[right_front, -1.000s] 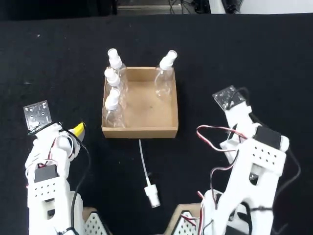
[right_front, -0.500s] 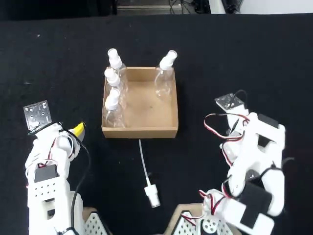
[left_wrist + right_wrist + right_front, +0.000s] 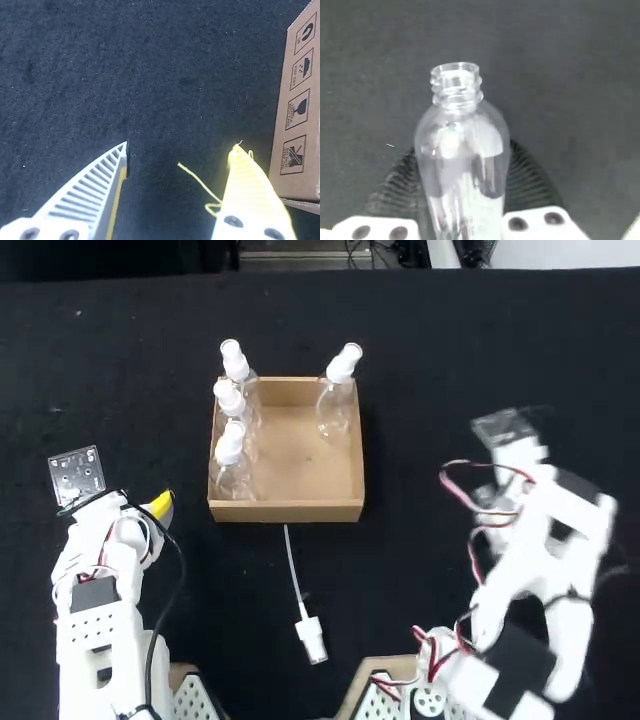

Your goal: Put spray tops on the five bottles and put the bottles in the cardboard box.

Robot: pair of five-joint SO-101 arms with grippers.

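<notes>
The cardboard box [image 3: 286, 508] stands mid-table and holds several clear bottles [image 3: 334, 405] with white spray tops on. A loose spray top [image 3: 311, 637] lies in front of the box, its thin tube pointing at the box. In the right wrist view my right gripper [image 3: 463, 156] is shut on an uncapped clear bottle [image 3: 460, 120], held on its side between the black fingers. The right arm [image 3: 545, 540] stands right of the box. My left gripper [image 3: 180, 156] is open over bare cloth, close beside the box wall [image 3: 300, 100]; its yellow finger [image 3: 160, 504] lies left of the box's front corner.
Black cloth covers the table [image 3: 450, 350]. There is free room behind the box and between the box and the right arm. The arm bases [image 3: 380, 695] sit at the near edge, close to the loose spray top.
The right arm has swung and come down, its wrist going right and toward the back of the table. The left arm, box and loose spray top stay put.
</notes>
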